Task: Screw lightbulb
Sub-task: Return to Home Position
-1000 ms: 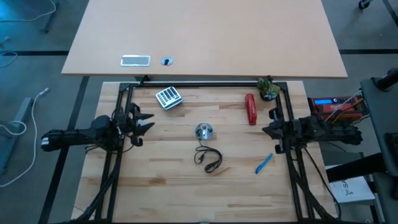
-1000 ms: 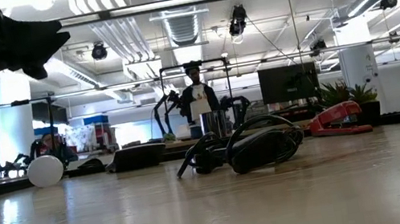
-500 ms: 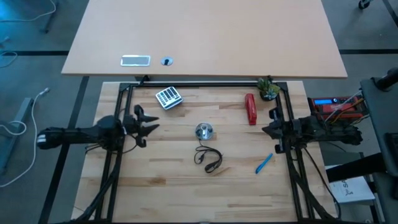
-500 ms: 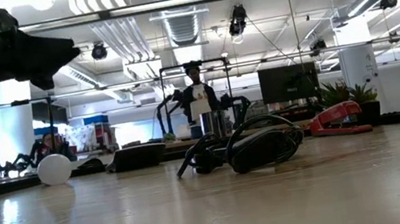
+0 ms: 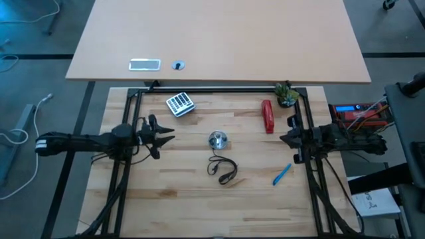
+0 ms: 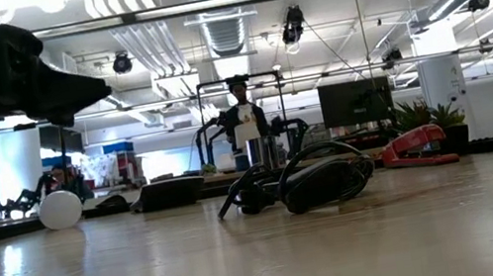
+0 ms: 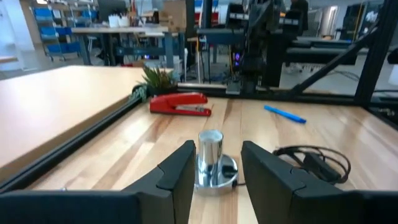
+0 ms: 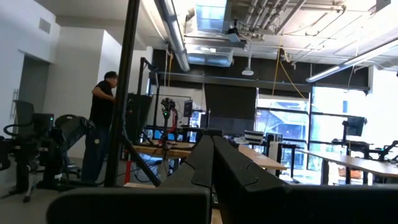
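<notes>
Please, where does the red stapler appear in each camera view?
High view: the red stapler, upper right of the table.
Low view: the stapler, right side, far back.
Left wrist view: the stapler, beyond the left gripper.
Right wrist view: not in it.
Landmark: the small green plant beside it.

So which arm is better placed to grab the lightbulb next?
Probably left: the left claw is open, facing the silver socket, with the lightbulb on that side. The right claw sits shut on the opposite side.

The stapler (image 5: pixel 267 116) is red, pen (image 5: pixel 281 174) blue, socket (image 5: pixel 218 140) silver, lightbulb (image 6: pixel 60 210) white.
</notes>
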You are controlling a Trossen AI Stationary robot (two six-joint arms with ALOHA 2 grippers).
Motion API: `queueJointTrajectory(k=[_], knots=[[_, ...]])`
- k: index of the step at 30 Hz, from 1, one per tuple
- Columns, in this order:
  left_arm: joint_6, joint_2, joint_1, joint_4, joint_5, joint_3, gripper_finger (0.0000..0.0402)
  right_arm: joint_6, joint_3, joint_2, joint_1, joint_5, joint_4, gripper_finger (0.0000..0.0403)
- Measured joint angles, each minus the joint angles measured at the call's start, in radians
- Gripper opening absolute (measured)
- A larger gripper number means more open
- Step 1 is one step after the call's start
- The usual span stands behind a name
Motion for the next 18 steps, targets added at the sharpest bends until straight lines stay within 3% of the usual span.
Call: queueJointTrajectory(k=[18], knots=[[0.0,0.135,0.0,0.0,0.001,0.0,0.0104,0.0,0.001,0.0,0.0,0.0,0.0,0.0]])
